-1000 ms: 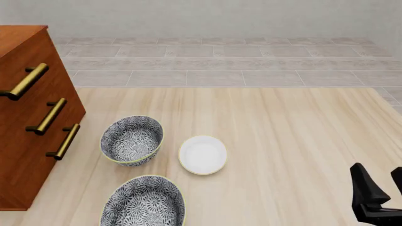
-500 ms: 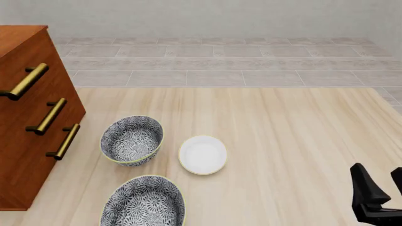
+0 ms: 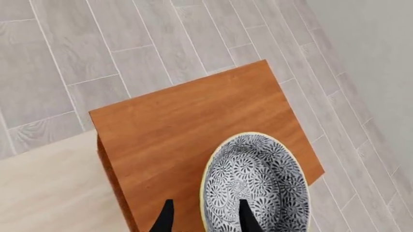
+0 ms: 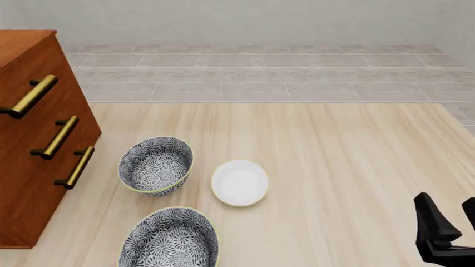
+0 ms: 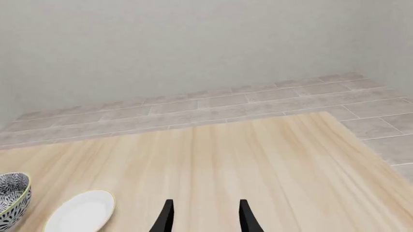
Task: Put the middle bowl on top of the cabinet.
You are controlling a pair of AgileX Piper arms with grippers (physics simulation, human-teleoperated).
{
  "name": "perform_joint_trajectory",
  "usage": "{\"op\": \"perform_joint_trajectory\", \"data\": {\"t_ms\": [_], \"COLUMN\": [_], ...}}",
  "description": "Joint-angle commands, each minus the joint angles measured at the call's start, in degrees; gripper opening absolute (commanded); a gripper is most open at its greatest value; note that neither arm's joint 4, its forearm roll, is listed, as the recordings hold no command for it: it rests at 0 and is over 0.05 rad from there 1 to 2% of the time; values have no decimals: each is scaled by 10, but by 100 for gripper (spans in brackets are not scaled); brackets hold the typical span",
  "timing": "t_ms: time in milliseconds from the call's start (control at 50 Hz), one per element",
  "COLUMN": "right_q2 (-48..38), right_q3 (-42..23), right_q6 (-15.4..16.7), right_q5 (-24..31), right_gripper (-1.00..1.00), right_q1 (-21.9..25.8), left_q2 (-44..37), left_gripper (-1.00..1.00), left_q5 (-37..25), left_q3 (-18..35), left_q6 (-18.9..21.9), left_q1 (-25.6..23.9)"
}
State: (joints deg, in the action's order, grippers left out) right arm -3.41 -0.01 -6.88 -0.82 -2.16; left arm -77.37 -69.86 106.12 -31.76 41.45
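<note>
The middle bowl (image 3: 258,183), grey-and-white floral with a pale yellow rim, sits upright on the flat top of the reddish-brown cabinet (image 3: 187,125) in the left wrist view. My left gripper (image 3: 205,217) hovers over it, open, one finger outside the near rim and one over the inside. In the front view the cabinet (image 4: 30,139) stands at the left with its brass handles; most of its top and my left gripper are out of that frame. My right gripper (image 4: 451,216) is open and holds nothing at the table's near right corner, also seen as the right gripper (image 5: 205,217) in its wrist view.
Two more floral bowls stand on the table beside the cabinet, the farther floral bowl (image 4: 156,165) and the nearer floral bowl (image 4: 170,238) at the front edge. A small white dish (image 4: 239,182) lies to their right. Grey tiled floor lies beyond the table.
</note>
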Motion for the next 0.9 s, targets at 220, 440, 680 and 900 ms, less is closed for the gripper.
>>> {"op": "perform_joint_trajectory", "data": {"t_ms": [220, 440, 680, 900], "right_q2": [13, -2, -6, -3], "right_q3": [0, 0, 0, 0], "right_q6": [0, 1, 1, 0], "right_q5": [12, -2, -6, -3], "right_gripper": [100, 100, 100, 100], "right_q1": [-1, 0, 0, 0], "left_q2": [15, 18, 27, 40], "left_gripper": [100, 100, 100, 100], "left_q5": [0, 0, 0, 0], "left_q3": [14, 16, 44, 81], "left_q6": [-2, -2, -2, 2], "left_q1": [0, 6, 1, 9]}}
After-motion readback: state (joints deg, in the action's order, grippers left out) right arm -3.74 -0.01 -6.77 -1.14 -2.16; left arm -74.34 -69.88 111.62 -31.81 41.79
